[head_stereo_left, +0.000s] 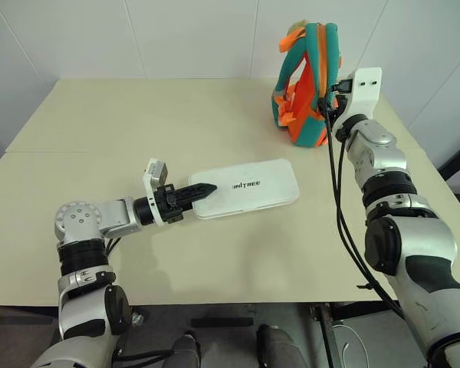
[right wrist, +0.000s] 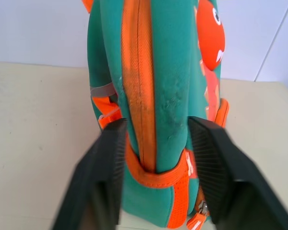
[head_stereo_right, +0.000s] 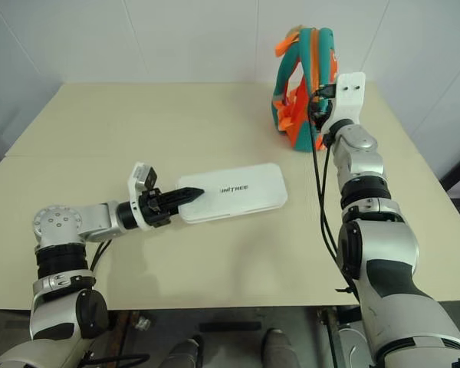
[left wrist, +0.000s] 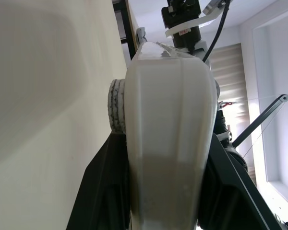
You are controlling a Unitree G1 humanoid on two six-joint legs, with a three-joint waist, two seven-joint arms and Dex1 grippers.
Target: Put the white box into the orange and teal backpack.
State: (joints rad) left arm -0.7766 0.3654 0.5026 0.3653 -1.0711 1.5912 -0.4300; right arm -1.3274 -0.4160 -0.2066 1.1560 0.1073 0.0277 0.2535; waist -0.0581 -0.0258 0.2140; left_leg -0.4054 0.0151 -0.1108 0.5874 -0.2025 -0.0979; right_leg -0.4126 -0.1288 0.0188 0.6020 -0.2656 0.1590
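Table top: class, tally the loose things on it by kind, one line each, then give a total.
White box: 1
Orange and teal backpack: 1
Total: 2

Head stereo pair: high, looking forward and down, sharing the table (head_stereo_left: 100,138). Wrist cameras: close along their fingers, left at the box (left wrist: 168,143), right at the backpack (right wrist: 153,86).

Left fingers (head_stereo_left: 202,188) clamped, right fingers (right wrist: 108,167) spread partway
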